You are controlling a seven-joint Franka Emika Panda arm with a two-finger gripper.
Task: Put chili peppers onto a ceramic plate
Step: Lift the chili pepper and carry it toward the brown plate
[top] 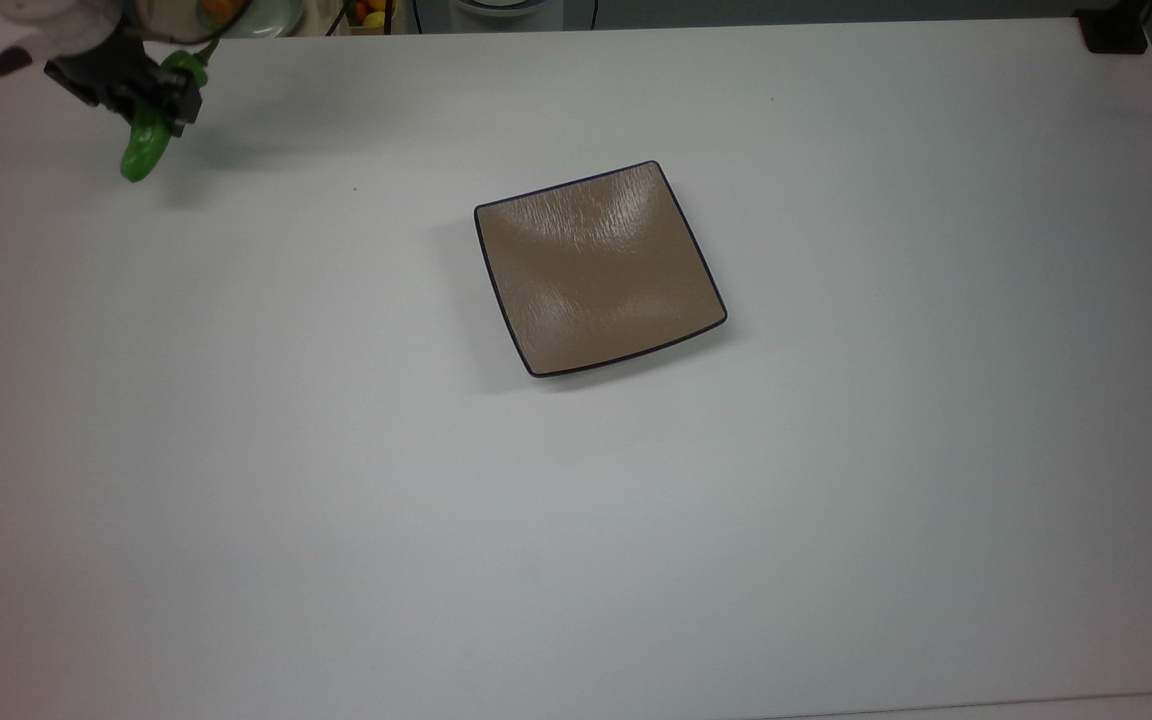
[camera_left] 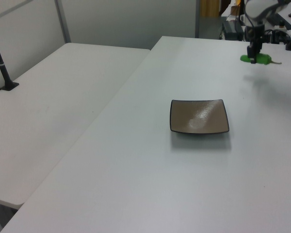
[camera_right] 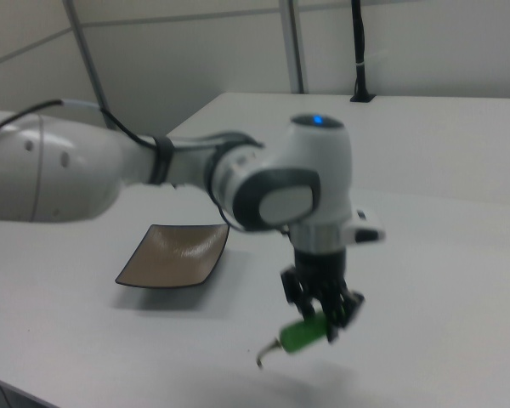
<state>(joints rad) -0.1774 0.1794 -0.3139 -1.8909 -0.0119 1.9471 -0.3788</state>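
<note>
Gripper (top: 151,95) pinching green chili pepper (top: 145,150) between closed-in fingers, lifted clear of white table (top: 576,500), toward ten o'clock and well apart from empty square tan ceramic plate (top: 600,268) in top view.

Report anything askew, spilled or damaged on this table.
Nothing stands out. The gripper holds the green chili pepper clear of the table, and the ceramic plate sits flat and intact.

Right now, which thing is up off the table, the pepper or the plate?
The green pepper, pinched in the gripper above its shadow. The brown plate lies flat on the table, empty.
</note>
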